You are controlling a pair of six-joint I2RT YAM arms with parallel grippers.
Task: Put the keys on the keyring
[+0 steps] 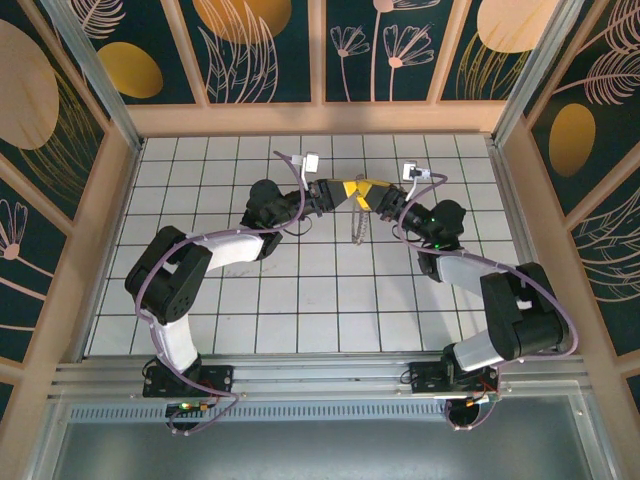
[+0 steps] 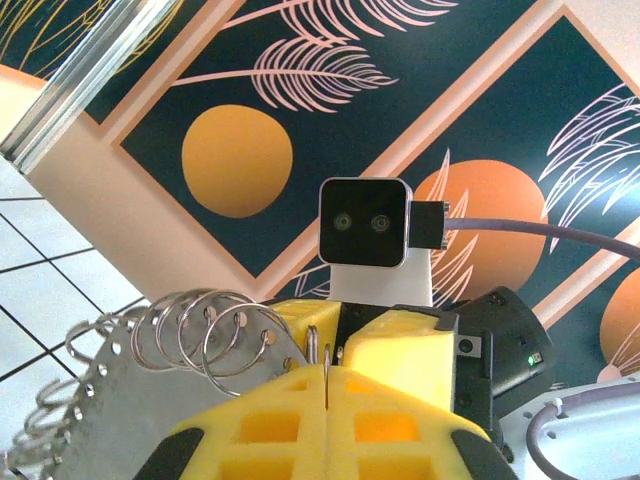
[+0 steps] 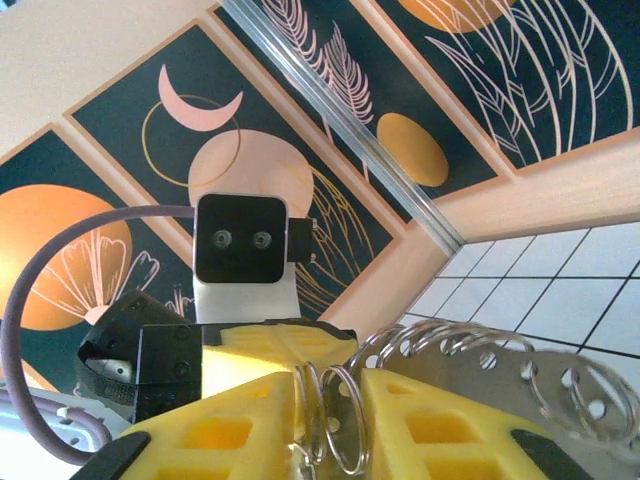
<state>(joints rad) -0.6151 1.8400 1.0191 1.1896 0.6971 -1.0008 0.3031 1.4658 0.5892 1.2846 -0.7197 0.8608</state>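
Note:
My two grippers meet tip to tip above the middle of the tiled floor. The keyring (image 2: 150, 400) is a silvery perforated strip carrying several split rings, and it hangs below the fingertips (image 1: 358, 226). My left gripper (image 2: 327, 385) is shut on the thin edge of one ring. My right gripper (image 3: 335, 430) has its yellow fingers (image 3: 440, 430) a narrow gap apart, with a few of the keyring's rings (image 3: 345, 415) standing between them. The strip extends to the right in the right wrist view (image 3: 540, 375). No keys are in view.
White tiled floor (image 1: 250, 290) lies inside wooden walls with dark floral panels (image 1: 260, 50). Both arms reach inward from the near edge, the left gripper (image 1: 348, 190) facing the right gripper (image 1: 370, 196). An aluminium rail (image 1: 320, 375) runs along the front.

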